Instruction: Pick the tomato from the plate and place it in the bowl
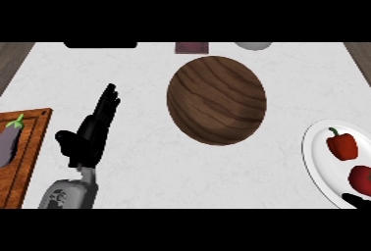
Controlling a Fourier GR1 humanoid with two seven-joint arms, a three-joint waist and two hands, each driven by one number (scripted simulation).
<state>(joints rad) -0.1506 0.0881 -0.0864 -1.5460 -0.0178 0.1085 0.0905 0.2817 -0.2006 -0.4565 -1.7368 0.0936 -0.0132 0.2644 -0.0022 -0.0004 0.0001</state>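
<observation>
Black fingertips of the right hand (357, 199) show at the plate's (313, 147) near rim, just beside the tomato (361, 179); their spread cannot be told. Smooth, round and soft, it wants cupping around its sides. Left hand (91, 132) rests open. Farther off, the wooden bowl (216, 100) waits mid-worktop (145, 171).

On the pale speckled bench (145, 171): one large oval brown wooden bowl (217, 100), one round white plate (316, 162) at the right edge, one red bell pepper with a green stem (342, 145) and one round red tomato (361, 179), both on the plate. At left, one brown wooden cutting board (29, 162) carries one purple eggplant (9, 142). Along the far edge sit three partly cropped items: one black (100, 44), one dark maroon (191, 47), one pale grey (253, 45).
</observation>
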